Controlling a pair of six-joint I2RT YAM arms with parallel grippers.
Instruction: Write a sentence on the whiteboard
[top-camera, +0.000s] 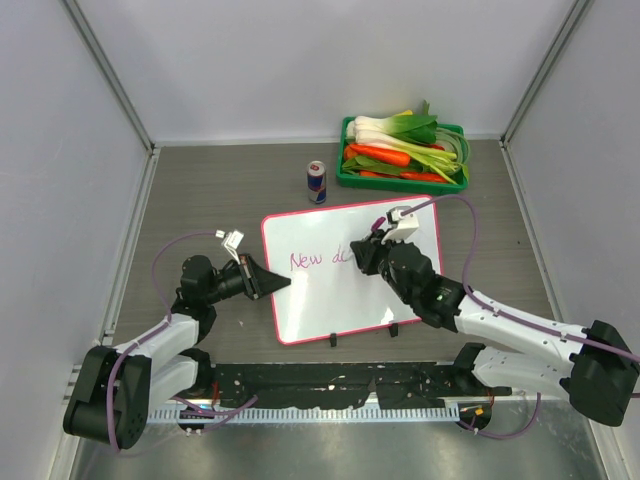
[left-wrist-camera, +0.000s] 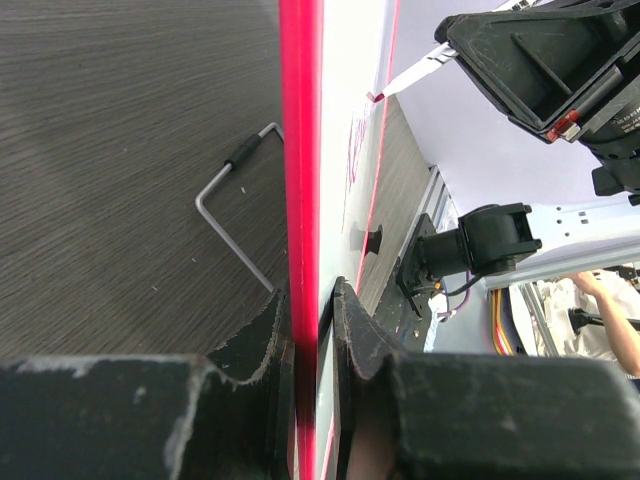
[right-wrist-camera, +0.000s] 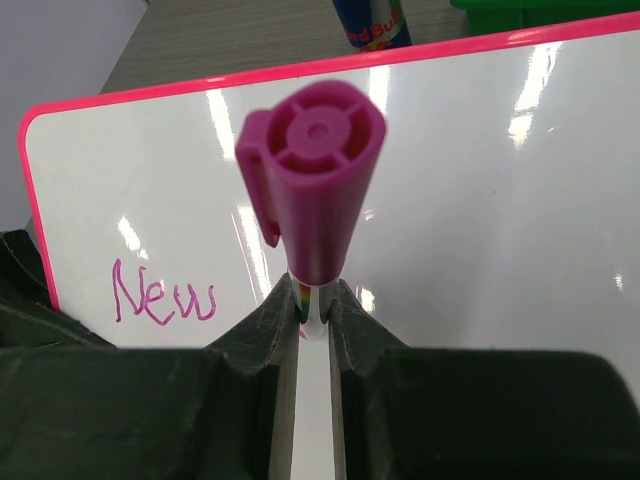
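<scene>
the whiteboard (top-camera: 340, 300) seems light, stiff, slippery; left claw (top-camera: 284, 283) clamps its left edge, right claw (top-camera: 368, 250) pinches a marker (right-wrist-camera: 315, 190).

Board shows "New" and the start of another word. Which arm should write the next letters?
Right. The right gripper is shut on the marker, poised over the whiteboard where the sentence breaks off. The left gripper is clamped on the board's left edge, steadying it.

Black-and-white arms (top-camera: 510, 325), purple cables (top-camera: 474, 245), apparently scuffed left hand (left-wrist-camera: 308, 300).
</scene>
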